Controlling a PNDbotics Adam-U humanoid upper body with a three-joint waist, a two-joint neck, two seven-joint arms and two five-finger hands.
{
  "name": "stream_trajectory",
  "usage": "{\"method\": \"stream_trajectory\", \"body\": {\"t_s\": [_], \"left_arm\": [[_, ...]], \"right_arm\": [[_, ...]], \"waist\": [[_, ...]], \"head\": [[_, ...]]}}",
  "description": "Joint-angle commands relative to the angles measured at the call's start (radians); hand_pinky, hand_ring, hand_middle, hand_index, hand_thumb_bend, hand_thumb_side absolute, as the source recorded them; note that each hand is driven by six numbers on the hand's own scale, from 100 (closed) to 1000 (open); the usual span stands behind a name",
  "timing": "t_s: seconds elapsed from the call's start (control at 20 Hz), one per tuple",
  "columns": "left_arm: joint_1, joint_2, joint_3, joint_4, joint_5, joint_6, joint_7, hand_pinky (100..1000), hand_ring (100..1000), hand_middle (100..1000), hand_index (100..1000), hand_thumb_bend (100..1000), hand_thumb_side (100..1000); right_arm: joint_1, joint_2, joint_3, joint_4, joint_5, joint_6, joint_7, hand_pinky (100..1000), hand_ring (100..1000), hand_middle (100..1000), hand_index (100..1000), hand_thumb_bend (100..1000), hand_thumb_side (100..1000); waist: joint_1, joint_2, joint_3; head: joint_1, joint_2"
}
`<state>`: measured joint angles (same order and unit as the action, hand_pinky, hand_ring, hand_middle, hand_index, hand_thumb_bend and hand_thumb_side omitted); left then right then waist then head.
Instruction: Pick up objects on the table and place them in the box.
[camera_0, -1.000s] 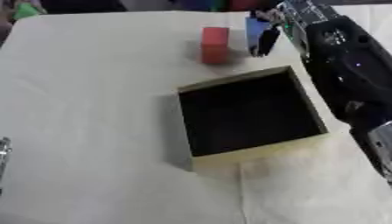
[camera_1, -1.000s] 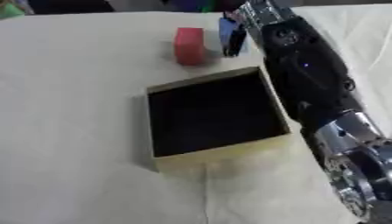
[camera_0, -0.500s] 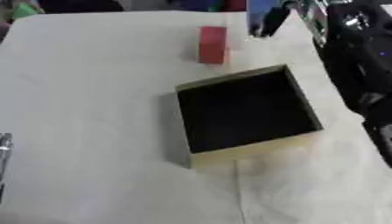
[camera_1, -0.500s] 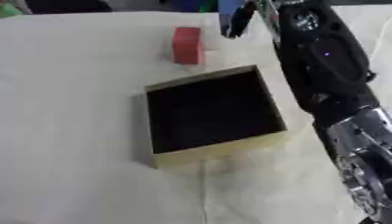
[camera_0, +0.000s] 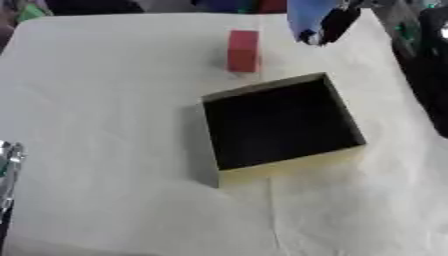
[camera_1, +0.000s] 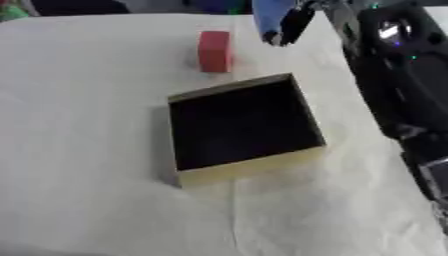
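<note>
Two blocks in play: blue block (camera_0: 306, 15) pinched in right hand (camera_0: 337, 24), raised beyond box (camera_0: 282, 125) far rim; red block (camera_0: 243, 51) on table (camera_0: 105, 100) near box. Carry blue over dark interior, lower before release. Left hand partly seen at left edge.

Both views are soft and blurred throughout, with the robot hand (camera_0: 328, 22) at the far edge smeared and its outline hard to read. Light is even and fairly bright on the pale surface (camera_0: 105, 100), without glare. The box (camera_0: 280, 125), below the robot hand, is very dark inside and throws a faint shadow to its left; the red block (camera_0: 243, 50) casts almost none.
</note>
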<state>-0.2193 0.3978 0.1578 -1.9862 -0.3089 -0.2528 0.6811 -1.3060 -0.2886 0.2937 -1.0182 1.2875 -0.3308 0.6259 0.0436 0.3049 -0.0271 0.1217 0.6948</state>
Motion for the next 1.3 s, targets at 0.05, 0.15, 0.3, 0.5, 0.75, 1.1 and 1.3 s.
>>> {"method": "stream_trajectory", "body": {"t_s": [0.05,0.15,0.3,0.5,0.75,1.1,1.3], "left_arm": [[-0.003,0.032,0.009,-0.014,-0.008,0.003,0.000,759,709,733,939,101,875],[-0.003,0.032,0.009,-0.014,-0.008,0.003,0.000,760,709,733,940,102,874],[0.000,0.032,0.009,-0.014,-0.009,0.004,0.000,759,710,733,940,102,871],[0.003,0.034,0.011,-0.014,-0.010,0.004,0.001,759,710,733,940,101,870],[0.004,0.036,0.010,-0.014,-0.011,0.005,0.000,759,710,733,940,103,868],[0.008,0.036,0.009,-0.014,-0.010,0.007,0.000,758,710,733,940,100,870],[0.005,0.036,0.007,-0.014,-0.009,0.007,-0.002,758,710,733,939,100,870]], "right_arm": [[0.001,-0.046,0.019,-0.098,-0.053,-0.046,0.005,714,687,542,766,100,392],[0.026,-0.050,0.018,-0.140,-0.082,-0.065,-0.011,719,683,545,774,100,419],[0.062,-0.059,0.020,-0.159,-0.128,-0.082,-0.033,722,681,546,779,100,443],[0.107,-0.090,0.041,-0.213,-0.194,-0.090,-0.029,722,679,545,779,100,451],[0.156,-0.121,0.077,-0.287,-0.277,-0.093,0.007,720,673,544,780,100,481],[0.191,-0.129,0.114,-0.300,-0.393,-0.098,0.068,717,662,541,785,100,530],[0.200,-0.126,0.128,-0.285,-0.460,-0.091,0.098,715,656,540,788,100,560]], "waist": [[0.000,-0.030,-0.002],[0.000,-0.032,-0.004],[-0.001,-0.035,-0.005],[-0.003,-0.037,-0.008],[-0.006,-0.043,-0.015],[-0.007,-0.044,-0.016],[-0.007,-0.043,-0.017]], "head": [[0.007,0.009],[0.007,0.007],[0.008,0.004],[0.012,0.006],[0.014,0.010],[0.011,0.016],[0.008,0.020]]}}
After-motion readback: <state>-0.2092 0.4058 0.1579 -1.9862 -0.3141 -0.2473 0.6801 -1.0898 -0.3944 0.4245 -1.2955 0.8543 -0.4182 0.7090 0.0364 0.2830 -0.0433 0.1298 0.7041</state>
